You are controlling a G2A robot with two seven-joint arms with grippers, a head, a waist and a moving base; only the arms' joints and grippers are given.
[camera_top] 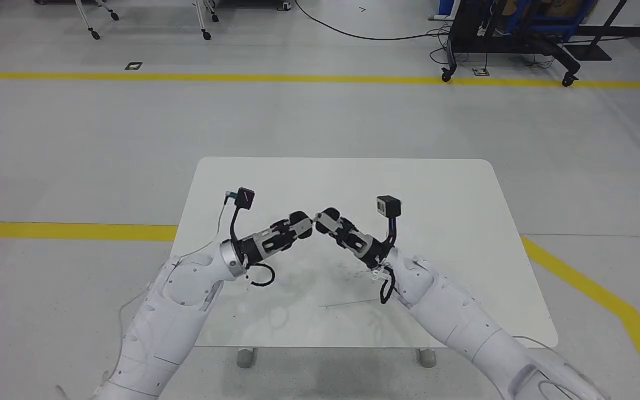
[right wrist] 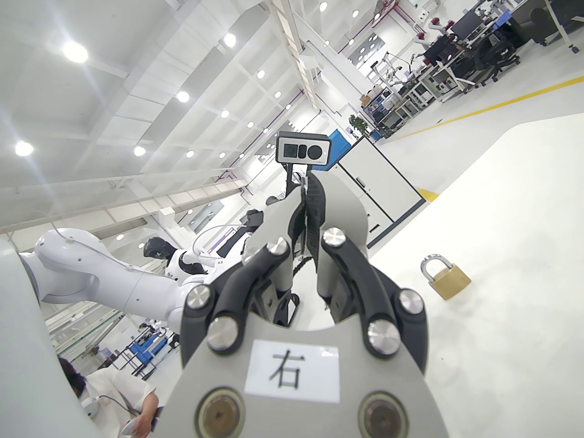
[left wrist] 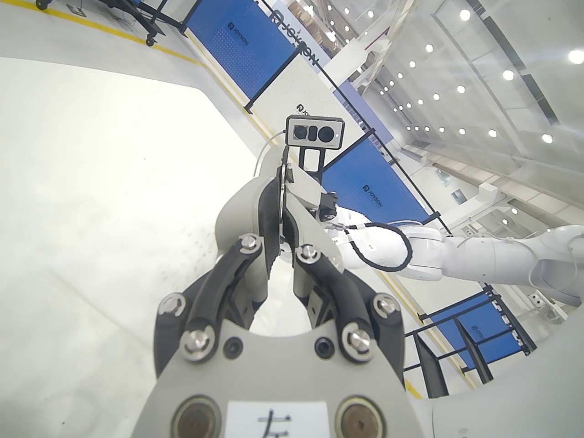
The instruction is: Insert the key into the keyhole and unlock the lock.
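A brass padlock (right wrist: 445,278) with a silver shackle lies flat on the white table (camera_top: 450,200), off to one side of my right gripper (right wrist: 305,184). Both grippers hover above the table's middle, tip to tip: the left gripper (camera_top: 308,223) comes from the left and the right gripper (camera_top: 322,222) from the right. My left gripper (left wrist: 285,175) is shut, with a thin silvery piece, seemingly the key (left wrist: 287,174), pinched at its tips. The right gripper's fingers are pressed together; whether they also pinch the key is hidden.
The table's surface around the arms is bare white. Each arm's wrist camera (camera_top: 243,197) (camera_top: 388,206) sticks up beside the meeting point. Yellow floor lines and wheeled racks (camera_top: 510,35) lie beyond the table.
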